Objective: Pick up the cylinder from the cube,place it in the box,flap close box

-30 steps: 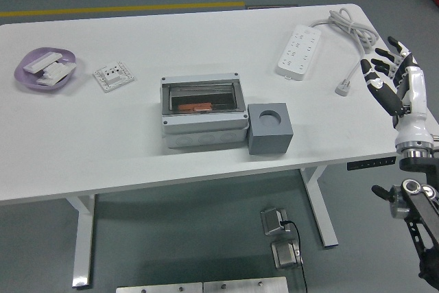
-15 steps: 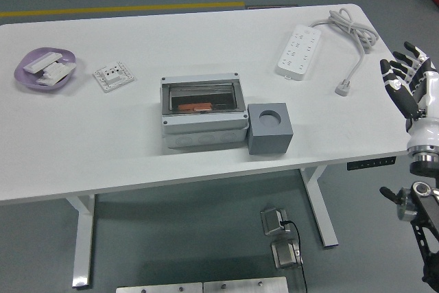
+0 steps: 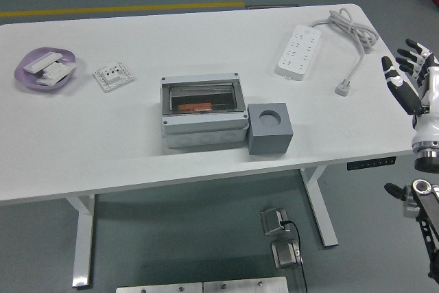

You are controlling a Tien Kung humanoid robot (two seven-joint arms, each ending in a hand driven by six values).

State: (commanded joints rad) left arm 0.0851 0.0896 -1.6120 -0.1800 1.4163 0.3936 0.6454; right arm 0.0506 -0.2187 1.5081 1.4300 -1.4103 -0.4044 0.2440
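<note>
A grey box with a clear flap lid shut stands mid-table. An orange cylinder lies inside it, seen through the lid. A dark grey cube with an empty round hole on top stands against the box's right side. My right hand is at the right edge, off the table's right side, fingers spread and empty. My left arm is out of view.
A white power strip with cable and plug lies at the back right. A white socket plate and a purple dish with white parts sit at the left.
My right hand has drawn back to the right, away from the table, with its fingers still spread. Nothing on the table has moved.
</note>
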